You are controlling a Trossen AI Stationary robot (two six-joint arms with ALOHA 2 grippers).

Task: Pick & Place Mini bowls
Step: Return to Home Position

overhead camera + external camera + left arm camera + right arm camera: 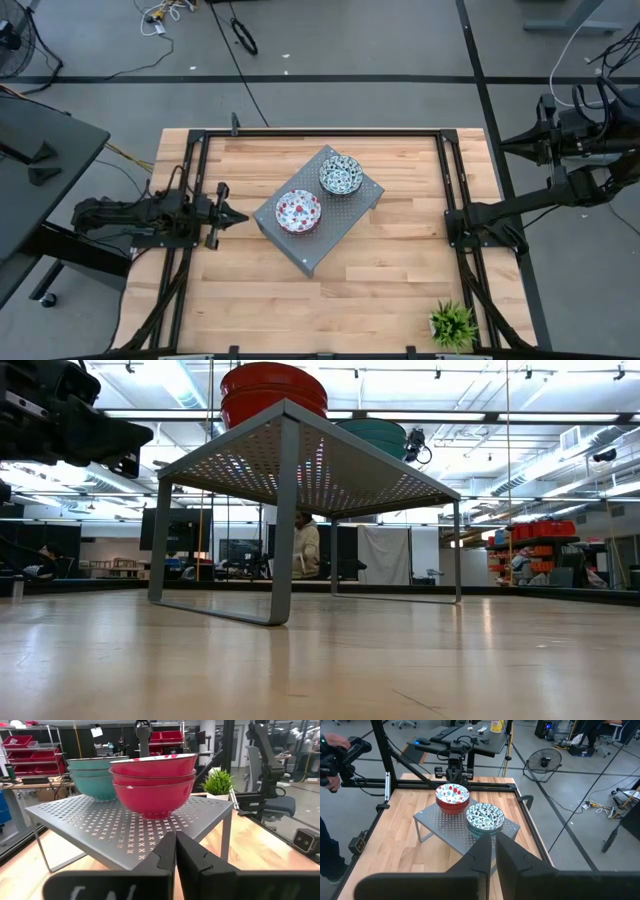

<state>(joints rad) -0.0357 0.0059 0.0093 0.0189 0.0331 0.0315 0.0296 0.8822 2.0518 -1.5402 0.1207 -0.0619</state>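
The red mini bowls (298, 211) are nested in one stack on top of the grey perforated shelf (335, 232), at the end facing the left arm. The teal mini bowls (340, 176) are stacked just beside them on the same shelf top. The shelf stands on the wooden surface (390, 290). The left pincer (240, 217) hangs low, just off the shelf's edge and pointing at the red stack, its fingers pressed together on nothing. The right pincer (493, 840) sits well apart from the shelf and raised above it, fingers likewise closed and empty. A potted plant (452, 323) stands well apart from the shelf on the right arm's side.
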